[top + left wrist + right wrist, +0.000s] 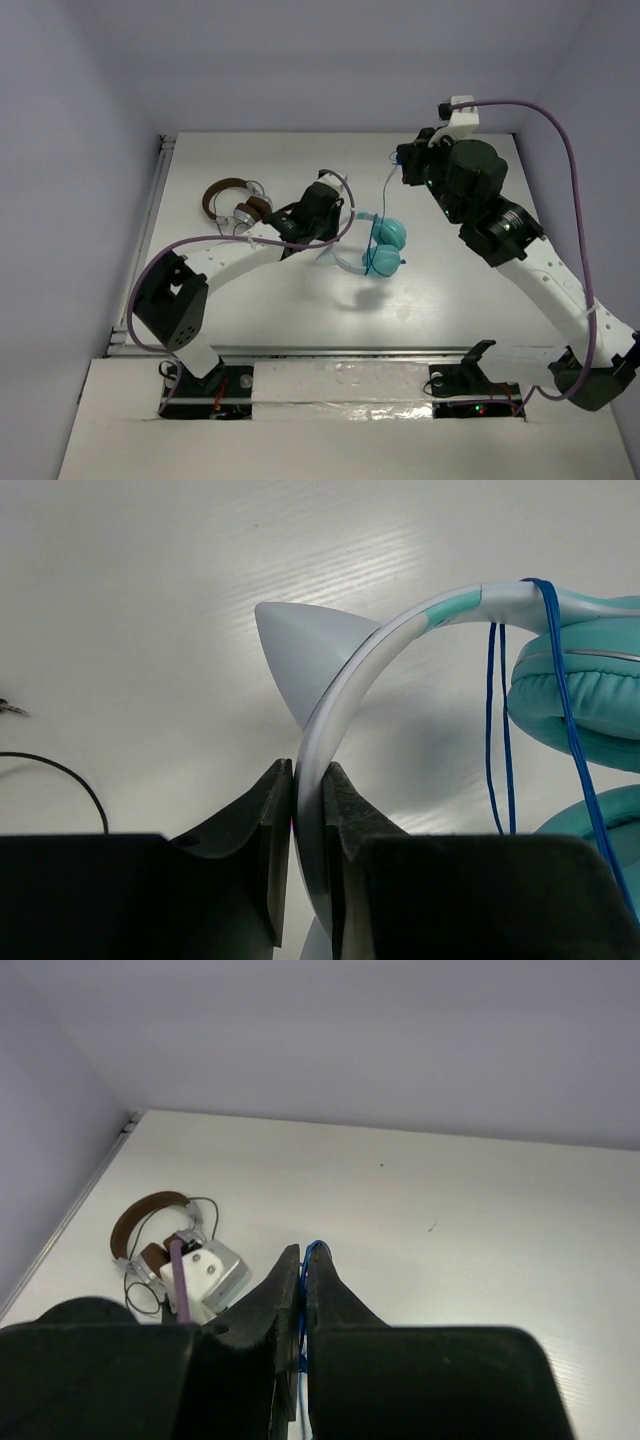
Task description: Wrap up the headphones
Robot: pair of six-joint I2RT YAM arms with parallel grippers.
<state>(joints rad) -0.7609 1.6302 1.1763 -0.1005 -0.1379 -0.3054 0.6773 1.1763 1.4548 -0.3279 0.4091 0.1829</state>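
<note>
Nearest the arm bases, the left tool (335, 240) is clamped shut on the white headband (400, 630) of the headphones (388, 245). Left wrist view shows both jaws pressed flat vs. the band, no gap. The set looks lifted off the tabletop (450, 300), judging by the shadow under it. The band arcs from the left tool rightward to the teal ear cups (590, 690), so the long axis runs roughly left-right across mid-tabletop, cups on the right-arm side. A pointed white ear-shaped piece (300, 645) sits on the band.

The thin blue cable (505, 730) hangs by the cups, and a strand is draped over the band just beside them.

Farther out, the cable climbs from the cups to the right tool (405, 165), which sits beyond the headphones, toward the back wall. That tool is closed too. In the right wrist view a bit of blue cable (316, 1250) pokes out at the jaw tips, so it is pinching the cable.

Key relation: the right arm has the free cable and the left arm anchors the band, so the next turn prob. means the right tool circling the band/cups while the left holds steady.

Far left lie brown-banded headphones (235, 203) w/ black cable, apart from the task.

No brand, label or legible writing anywhere.
</note>
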